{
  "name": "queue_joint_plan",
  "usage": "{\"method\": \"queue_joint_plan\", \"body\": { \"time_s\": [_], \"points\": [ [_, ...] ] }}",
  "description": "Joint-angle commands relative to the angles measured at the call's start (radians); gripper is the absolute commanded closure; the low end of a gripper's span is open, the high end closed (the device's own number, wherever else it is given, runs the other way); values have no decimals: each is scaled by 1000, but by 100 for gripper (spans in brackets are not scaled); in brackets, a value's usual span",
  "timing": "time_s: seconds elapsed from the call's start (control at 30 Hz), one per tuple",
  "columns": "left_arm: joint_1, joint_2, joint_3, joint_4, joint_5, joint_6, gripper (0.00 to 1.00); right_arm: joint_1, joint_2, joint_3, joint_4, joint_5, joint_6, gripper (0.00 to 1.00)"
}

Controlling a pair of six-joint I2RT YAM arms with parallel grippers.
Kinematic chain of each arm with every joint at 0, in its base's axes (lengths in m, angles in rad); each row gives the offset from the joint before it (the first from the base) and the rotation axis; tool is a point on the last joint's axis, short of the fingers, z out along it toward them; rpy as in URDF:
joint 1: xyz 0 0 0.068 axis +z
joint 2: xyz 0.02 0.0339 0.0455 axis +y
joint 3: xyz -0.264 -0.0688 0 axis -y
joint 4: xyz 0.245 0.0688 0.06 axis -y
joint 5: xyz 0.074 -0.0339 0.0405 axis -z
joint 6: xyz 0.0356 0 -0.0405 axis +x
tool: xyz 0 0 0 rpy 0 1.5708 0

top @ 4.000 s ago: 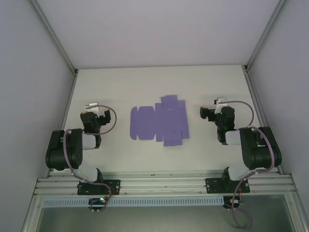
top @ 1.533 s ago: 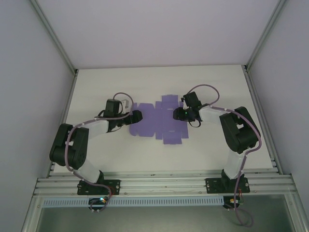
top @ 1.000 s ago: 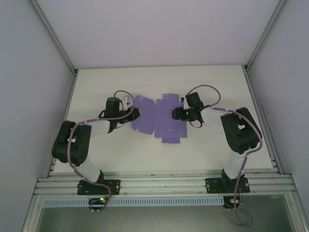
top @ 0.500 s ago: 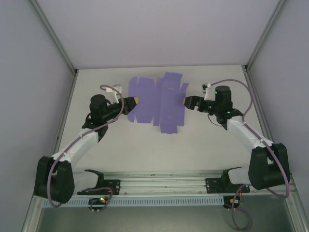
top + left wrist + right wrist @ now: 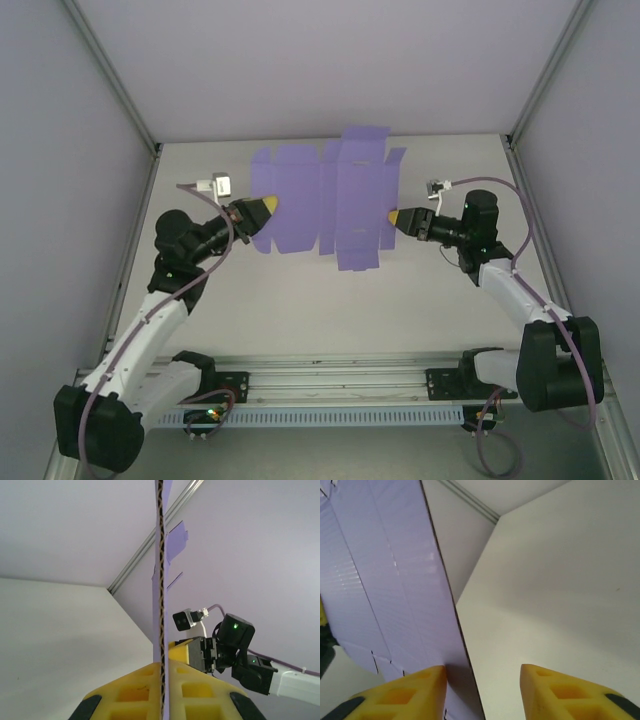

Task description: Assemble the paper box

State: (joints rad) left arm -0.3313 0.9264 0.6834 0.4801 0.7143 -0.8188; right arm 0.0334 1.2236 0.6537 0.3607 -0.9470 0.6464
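Paper box (image 5: 330,200): a flat lilac die-cut sheet, unfolded, with its flaps and tabs spread. Top view: the sheet hangs in the air above the white table (image 5: 300,300), over its far half, and its upper flap overlaps the back wall in the picture. The left gripper (image 5: 262,207) meets the sheet's left edge and the right gripper (image 5: 397,217) its right edge, so the sheet spans the space between the two arms. Left wrist view: the sheet (image 5: 161,580) shows edge-on as a thin line running up from the yellow fingers (image 5: 200,692). The left gripper (image 5: 162,672) is clamped tight on that edge, with no gap showing. The right arm sits beyond the sheet. Right wrist view: the sheet (image 5: 385,580) shows its broad face with score lines, on the left of the picture. The right gripper (image 5: 482,680) has its jaws apart with a clear gap, not pinching. The sheet's edge runs down into that gap, close against the left-hand yellow finger (image 5: 405,692). Bare table (image 5: 560,580) lies behind.
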Motion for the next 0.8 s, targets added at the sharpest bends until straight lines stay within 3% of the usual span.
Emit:
{"method": "queue_joint_plan", "body": {
  "time_s": [0.0, 0.3, 0.5, 0.53, 0.57, 0.63, 0.67, 0.77],
  "points": [
    [4, -35, -9, 41, -32, -16, 100, 8, -26, -24, 112, -92, 75, 62],
    [5, -31, -36, 104, -27, -41, 100, 43, -45, -23, 181, -108, 89, 64],
    [8, -62, -55, 56, -75, -10, 100, 47, -63, 10, 95, -65, 34, 99],
    [9, -71, -56, 29, -90, 6, 100, 53, -72, 21, 34, -44, -7, 100],
    [9, -81, -56, -18, -114, 27, 89, 59, -82, 33, -36, -19, -58, 100],
    [8, -113, -50, -180, -213, 92, 23, 96, -98, 80, -265, 76, -206, 100],
    [9, -130, -45, -285, -285, 128, 1, 123, -99, 107, -378, 152, -283, 100],
    [9, -169, -25, -612, -596, 196, 0, 205, -54, 170, -602, 385, -442, 100]
  ]
}}
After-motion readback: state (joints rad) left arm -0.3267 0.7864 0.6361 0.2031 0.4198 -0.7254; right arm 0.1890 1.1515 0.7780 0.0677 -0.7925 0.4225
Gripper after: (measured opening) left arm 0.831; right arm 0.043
